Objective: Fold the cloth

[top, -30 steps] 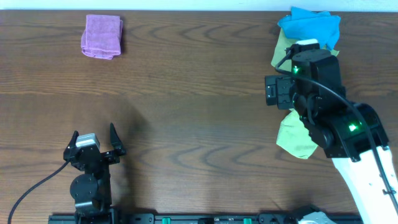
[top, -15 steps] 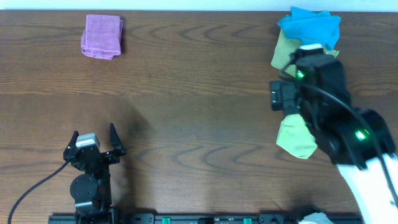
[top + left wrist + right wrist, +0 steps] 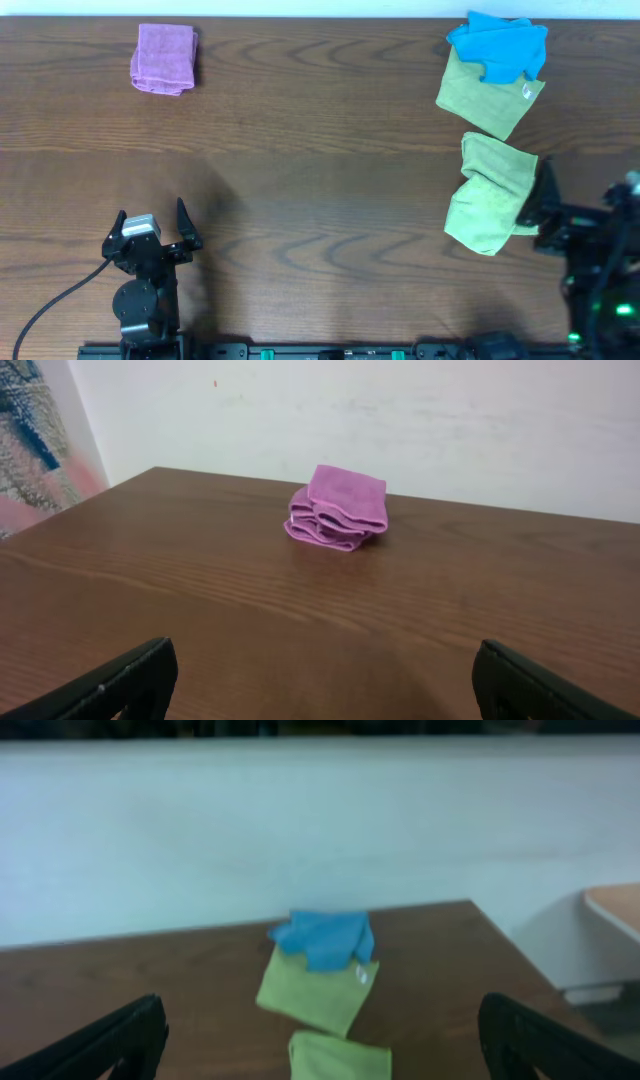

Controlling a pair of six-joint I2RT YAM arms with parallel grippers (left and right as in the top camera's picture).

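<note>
Right gripper (image 3: 538, 210) is now rising and pulling away at the right edge, having left the pile. Its jaws are standing fully apart, holding nothing. Left gripper (image 3: 151, 212) is idling wide open and empty (unmoved). The lower green cloth (image 3: 488, 195) is lying uncovered. The cloth is not showing spread anywhere. Only a folded purple pad (image 3: 163, 58) is lying at far left. Folding is judged not yet begun.

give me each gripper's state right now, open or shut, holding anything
Left gripper: open, holding nothing.
Right gripper: open, holding nothing.
</note>
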